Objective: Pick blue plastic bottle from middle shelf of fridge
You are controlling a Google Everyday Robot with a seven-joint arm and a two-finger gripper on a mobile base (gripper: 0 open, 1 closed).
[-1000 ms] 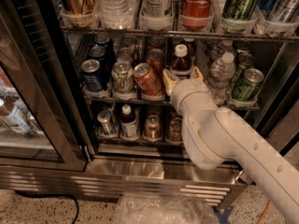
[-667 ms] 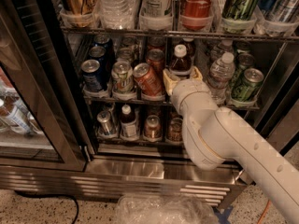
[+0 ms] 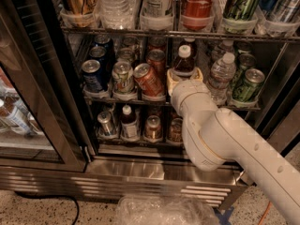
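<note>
**A:** What has moved over the last second?

**B:** The gripper has just closed. The arm [image 3: 225, 139] sits where it was. Its wrist is at the front edge of the middle shelf [image 3: 126, 99], right of centre, inside the open fridge [image 3: 140, 170]. The cans and bottles are all in the same places too, except the dark bottle at the gripper, which has shifted slightly right.

**A:** And the gripper?

**B:** The gripper [image 3: 184, 81] is at that front edge, hard up against the foot of the dark bottle [image 3: 183, 60] with the white cap. The gripper is pinching.

**A:** Where is the blue bottle?

**B:** No bottle on this shelf reads plainly blue to us. Our best candidate is the clear bottle [image 3: 220, 76]. It stands upright just beside the gripper, toward the shelf's right end, and does not touch it. The blue cans [image 3: 93, 75] at the left end are not bottles, so we rule them out.

**A:** What does that mean for the task?

**B:** We judge it the gripper closing on the dark bottle, with nothing lifted yet. If the clear bottle is the target, the gripper sits one lane too far left. It has closed here on the dark bottle, so it needs to open first, then shift toward the right end.
</note>
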